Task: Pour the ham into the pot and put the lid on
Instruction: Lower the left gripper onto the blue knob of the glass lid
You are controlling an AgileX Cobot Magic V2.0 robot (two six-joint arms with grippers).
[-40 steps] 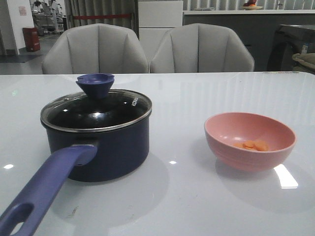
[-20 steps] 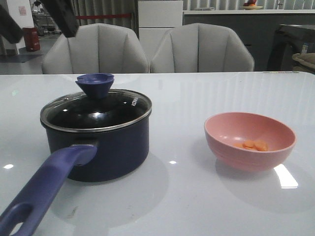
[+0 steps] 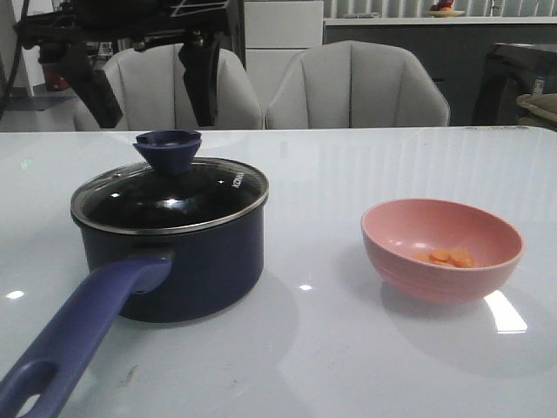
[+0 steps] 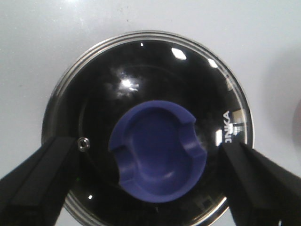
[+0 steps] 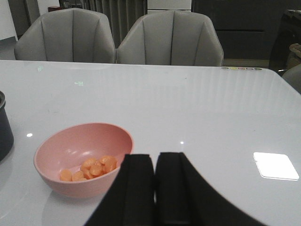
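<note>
One pot, one lid (on); left pincer wide, right pincer closed empty.

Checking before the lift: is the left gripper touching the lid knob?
Apart. Front view shows the left gripper open above the knob, clear gap.

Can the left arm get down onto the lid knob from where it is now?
Probably yes. The left gripper hangs open above the lid, its jaws spread either side of the knob, with nothing between them and it. The right gripper is shut, near the bowl, out of the way.
</note>
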